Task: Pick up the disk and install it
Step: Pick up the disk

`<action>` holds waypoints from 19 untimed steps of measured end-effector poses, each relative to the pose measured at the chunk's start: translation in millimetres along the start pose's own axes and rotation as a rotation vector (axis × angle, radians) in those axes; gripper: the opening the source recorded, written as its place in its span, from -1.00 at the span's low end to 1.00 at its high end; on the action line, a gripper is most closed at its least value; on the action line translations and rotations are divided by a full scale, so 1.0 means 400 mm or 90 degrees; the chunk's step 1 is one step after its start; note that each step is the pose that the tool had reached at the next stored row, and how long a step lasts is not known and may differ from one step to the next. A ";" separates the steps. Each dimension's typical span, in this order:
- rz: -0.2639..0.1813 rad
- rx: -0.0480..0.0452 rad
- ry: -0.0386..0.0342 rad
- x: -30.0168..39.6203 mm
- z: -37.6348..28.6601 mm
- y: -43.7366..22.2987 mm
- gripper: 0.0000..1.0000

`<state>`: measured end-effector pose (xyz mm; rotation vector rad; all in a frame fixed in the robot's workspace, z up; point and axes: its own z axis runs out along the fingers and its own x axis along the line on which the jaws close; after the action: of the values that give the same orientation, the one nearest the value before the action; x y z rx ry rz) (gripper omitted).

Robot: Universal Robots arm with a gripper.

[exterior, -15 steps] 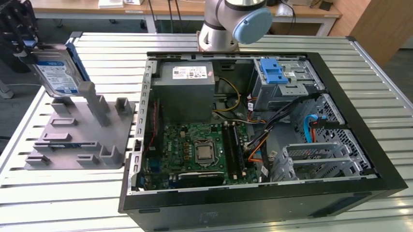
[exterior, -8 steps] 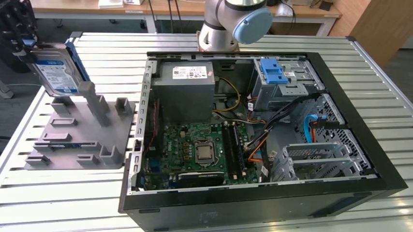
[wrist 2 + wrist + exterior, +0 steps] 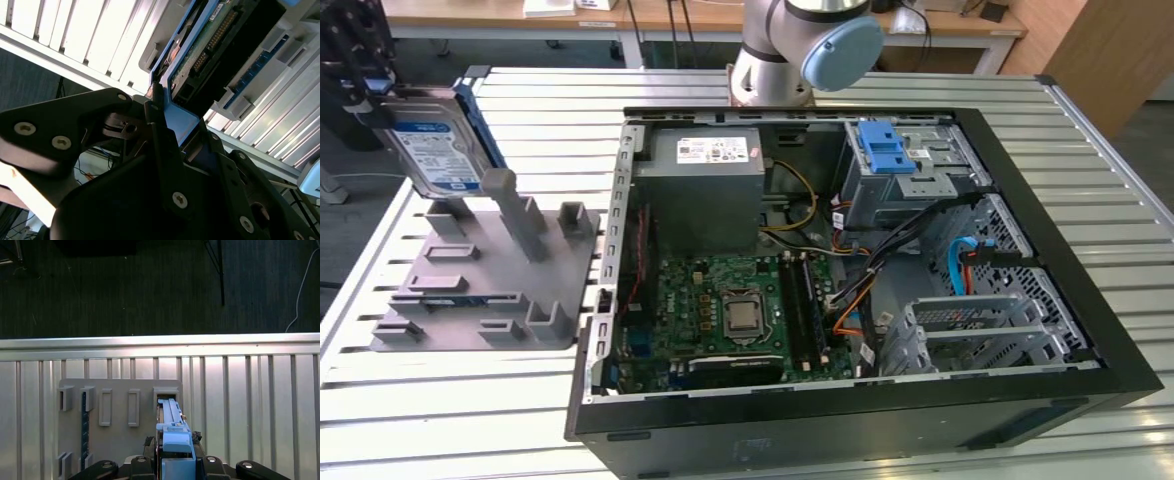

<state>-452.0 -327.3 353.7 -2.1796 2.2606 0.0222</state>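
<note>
The disk (image 3: 438, 140), a silver hard drive with a white-and-blue label in a blue carrier, hangs upright at the exterior view's far left. It sits just over the posts of a grey fixture (image 3: 480, 290). My gripper (image 3: 371, 88) is shut on its upper edge. In the second wrist view the black fingers (image 3: 154, 115) clamp the blue carrier, and the disk's circuit-board side (image 3: 210, 45) runs away from them. In the first wrist view the disk (image 3: 172, 425) is seen edge-on. It stands out from the gripper (image 3: 175, 465) toward an open slot (image 3: 166, 392) in the fixture.
An open computer case (image 3: 1067, 330) lies on the slatted metal table to the exterior view's right of the fixture. Inside it are a drive cage with a blue latch (image 3: 887, 150), a grey power supply (image 3: 707, 165) and a motherboard (image 3: 734, 310). The arm's base (image 3: 794, 50) stands behind it.
</note>
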 end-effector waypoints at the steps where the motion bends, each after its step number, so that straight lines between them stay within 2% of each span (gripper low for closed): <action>1: 0.000 -0.0001 0.0000 0.000 -0.001 0.000 -0.27; 8: 0.000 0.0000 0.0000 0.000 -0.012 0.000 -0.27; 19: 0.000 0.0000 0.0000 -0.001 -0.060 0.001 -0.27</action>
<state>-452.0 -327.2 377.7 -2.1796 2.2605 0.0222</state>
